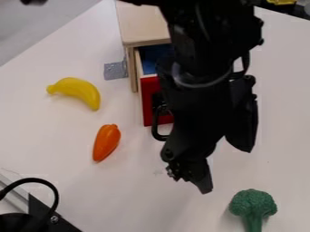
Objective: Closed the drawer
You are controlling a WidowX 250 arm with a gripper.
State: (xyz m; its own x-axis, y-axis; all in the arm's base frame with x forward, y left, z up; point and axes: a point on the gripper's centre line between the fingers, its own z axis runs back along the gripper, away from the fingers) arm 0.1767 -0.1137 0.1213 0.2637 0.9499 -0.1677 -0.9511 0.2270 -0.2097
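The gripper (226,168) hangs over the table right of centre, its two black fingers spread apart with nothing visible between them. Just left of it, and partly covered by the arm, is a drawer with a red front (147,100) and a dark looped handle. It stands partly pulled out of a light wooden cabinet (142,23), so some of its blue inside shows. The arm hides the drawer's right side, and whether gripper and drawer touch I cannot tell.
A yellow banana (79,89) and an orange pepper-like toy (106,142) lie left of the drawer. Green broccoli (252,205) is at the lower right. Grey tape (115,70) sits beside the cabinet; black hardware and a cable occupy the lower left corner.
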